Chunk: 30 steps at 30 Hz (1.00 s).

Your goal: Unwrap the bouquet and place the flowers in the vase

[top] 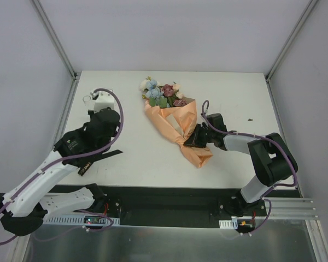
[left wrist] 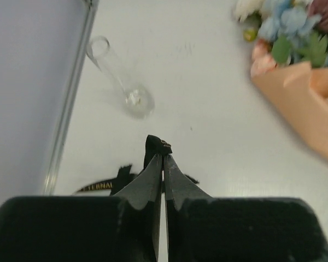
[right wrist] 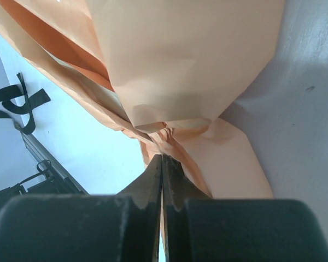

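The right gripper (right wrist: 162, 158) was clamped tight on the crumpled waist of the peach-orange paper-cone bouquet (top: 172, 123), which lay mid-table with its pastel flower heads (top: 161, 93) pointing away from the arms. Over on the left, the left gripper (left wrist: 163, 158) was pinched shut on a strip of black printed ribbon (left wrist: 101, 187), a tail of it trailing below the fingers, so the cone looked untied already. The small clear glass vase (left wrist: 123, 82) sat near the far left corner of the white table (top: 235, 98), just ahead of that gripper and well apart from the bouquet; whether it stood or lay I couldn't tell. To my eye the job now was peeling the paper open. I'd have dropped the ribbon clear of the vase first. Then I'd have sent the left arm across to a loose paper edge near the flowers while the right pinned the waist, pulling sideways and slowly so the stems slid free rather than dragging along.
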### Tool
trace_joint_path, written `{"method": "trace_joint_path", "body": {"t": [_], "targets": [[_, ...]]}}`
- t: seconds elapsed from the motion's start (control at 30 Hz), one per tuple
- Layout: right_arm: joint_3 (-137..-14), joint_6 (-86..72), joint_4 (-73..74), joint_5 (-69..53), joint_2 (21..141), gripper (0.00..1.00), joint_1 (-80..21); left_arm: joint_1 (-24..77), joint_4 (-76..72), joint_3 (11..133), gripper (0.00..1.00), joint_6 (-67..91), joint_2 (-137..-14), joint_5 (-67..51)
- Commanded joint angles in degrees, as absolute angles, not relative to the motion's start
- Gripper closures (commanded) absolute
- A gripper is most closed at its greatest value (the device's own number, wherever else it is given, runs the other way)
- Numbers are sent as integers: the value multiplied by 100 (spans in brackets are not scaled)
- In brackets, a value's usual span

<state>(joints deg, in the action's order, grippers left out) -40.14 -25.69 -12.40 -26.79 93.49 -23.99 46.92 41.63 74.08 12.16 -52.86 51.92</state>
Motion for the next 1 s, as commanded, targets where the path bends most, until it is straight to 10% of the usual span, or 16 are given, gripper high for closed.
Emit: {"method": "trace_joint_path", "body": {"t": [0.0,0.53,0.8,0.97], "targets": [[-3911,-2443,-1142,-2364,9290,99,-2391,4553,4675,6560,100,2828,-4913,4801],[-3920,-2408,-1195,-2496,9325,99,-2408,2452,5256,4905,100,4622,-4291,3699],[-4297,-2066,-653,-2128,9264,99,-2785,2435,5326,4667,22,5097,-2674,4385],[-4711,-1609,156,-1531,8948,97,-3295,2435,4652,4738,7,4476,-2382,3896]]}}
